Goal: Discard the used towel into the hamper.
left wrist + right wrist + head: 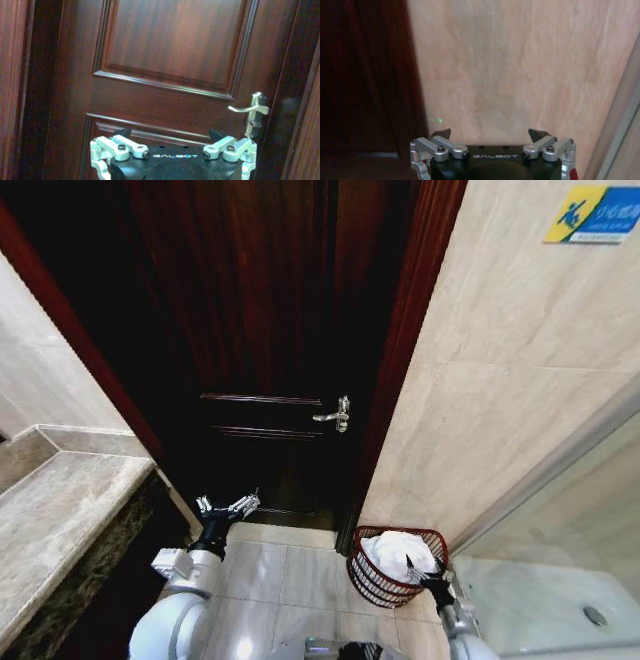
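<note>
Two arms are mine, and both point at what stands before me. Largest is the dark wooden door (pixel 270 330), shut, its metal lever handle (pixel 334 415) on the side near the tiled wall (pixel 520 380). At my left runs a stone counter (pixel 60 520).

The hamper (pixel 372 575) stands on the floor in the corner where wall meets door frame, I judge so it is out of the walkway. The white towel (pixel 400 552) already lies heaped inside it, rising to the rim, so the discarding looks done.

My right gripper (pixel 410 562) hangs just over the towel, its fingers spread wide and holding nothing. My left gripper (pixel 228 505) is raised toward the door's lower panel, well apart from the hamper, also spread wide and empty, idle.
</note>
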Robot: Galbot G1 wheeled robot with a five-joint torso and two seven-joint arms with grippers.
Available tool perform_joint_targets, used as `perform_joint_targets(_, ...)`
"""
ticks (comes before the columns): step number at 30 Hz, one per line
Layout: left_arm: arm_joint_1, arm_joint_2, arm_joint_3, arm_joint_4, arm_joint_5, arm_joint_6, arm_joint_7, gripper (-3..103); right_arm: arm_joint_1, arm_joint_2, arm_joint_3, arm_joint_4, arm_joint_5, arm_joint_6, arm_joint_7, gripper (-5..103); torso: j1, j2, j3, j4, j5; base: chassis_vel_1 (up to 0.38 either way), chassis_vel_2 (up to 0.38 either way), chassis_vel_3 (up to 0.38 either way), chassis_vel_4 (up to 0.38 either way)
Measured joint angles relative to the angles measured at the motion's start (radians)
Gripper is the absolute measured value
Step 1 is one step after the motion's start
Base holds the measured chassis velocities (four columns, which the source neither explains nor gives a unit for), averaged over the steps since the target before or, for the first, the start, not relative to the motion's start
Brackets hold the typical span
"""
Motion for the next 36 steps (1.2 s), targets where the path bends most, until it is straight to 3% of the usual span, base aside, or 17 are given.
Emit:
perform_joint_targets(6,0.000,0.000,0.000,0.000,0.000,0.000,0.000,100,-0.098,0.043,-0.012,0.194,-0.032,0.013,0.019,100,0.000,0.000,0.000,0.0001,0.0002,0.000,0.000,0.000,0.000)
perform_joint_targets(14,0.000,0.000,0.000,0.000,0.000,0.000,0.000,100,-0.144,0.071,-0.033,0.448,-0.092,-0.045,0.038,100,0.000,0.000,0.000,0.0003,0.0002,0.000,0.000,0.000,0.000)
perform_joint_targets(36,0.000,0.000,0.000,0.000,0.000,0.000,0.000,100,-0.157,0.061,-0.038,0.740,-0.071,-0.125,0.077,100,0.000,0.000,0.000,0.0003,0.0002,0.000,0.000,0.000,0.000)
